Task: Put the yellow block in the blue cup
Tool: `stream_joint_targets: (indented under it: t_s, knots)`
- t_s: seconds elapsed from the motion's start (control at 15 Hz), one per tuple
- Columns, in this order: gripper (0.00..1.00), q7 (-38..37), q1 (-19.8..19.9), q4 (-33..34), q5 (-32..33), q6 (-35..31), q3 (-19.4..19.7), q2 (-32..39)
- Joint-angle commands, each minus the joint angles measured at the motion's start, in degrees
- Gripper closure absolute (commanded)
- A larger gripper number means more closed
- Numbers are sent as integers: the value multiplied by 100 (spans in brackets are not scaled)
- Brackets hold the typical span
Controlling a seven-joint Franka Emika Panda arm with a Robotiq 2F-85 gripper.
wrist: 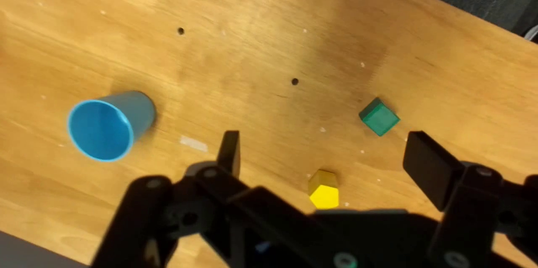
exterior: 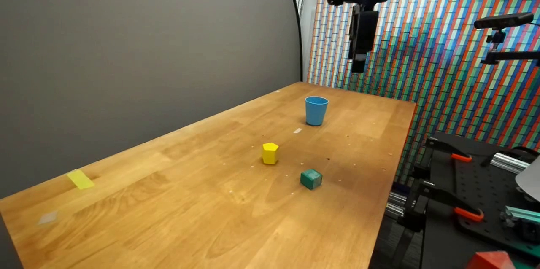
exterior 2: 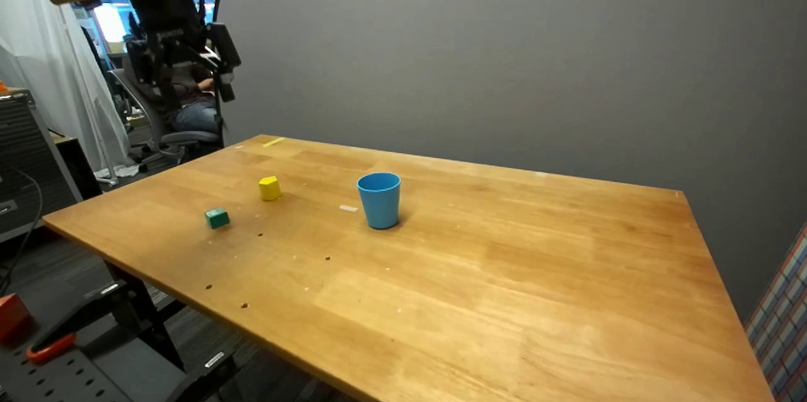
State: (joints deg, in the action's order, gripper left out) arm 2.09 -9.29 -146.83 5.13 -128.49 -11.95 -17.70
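Up there the fingers (wrist: 433, 171) hang spread wide, empty, above the worktop (exterior 2: 536, 301); the yellow block (exterior: 270, 154) sits near the green block (exterior: 311, 179), apart from the upright blue cup (exterior: 316, 112)

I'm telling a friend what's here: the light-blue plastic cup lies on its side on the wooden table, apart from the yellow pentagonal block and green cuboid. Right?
Not quite: the light-blue plastic cup stands upright, as both exterior views show. It is on the wooden table, apart from the yellow pentagonal block and green cuboid.
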Motion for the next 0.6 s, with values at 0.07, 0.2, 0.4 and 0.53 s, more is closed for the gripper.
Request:
stream_joint_targets:
  t_s: [0.07,0.2,0.4,0.53]
  knots:
    - [0,386,-292,941,-250,-512,-11,1695]
    - [0,499,-314,1315,-264,-596,-30,2304]
    - [0,898,-277,1909,-492,-601,-85,3117]
    - [0,1084,-248,2268,-557,-581,-124,3534]
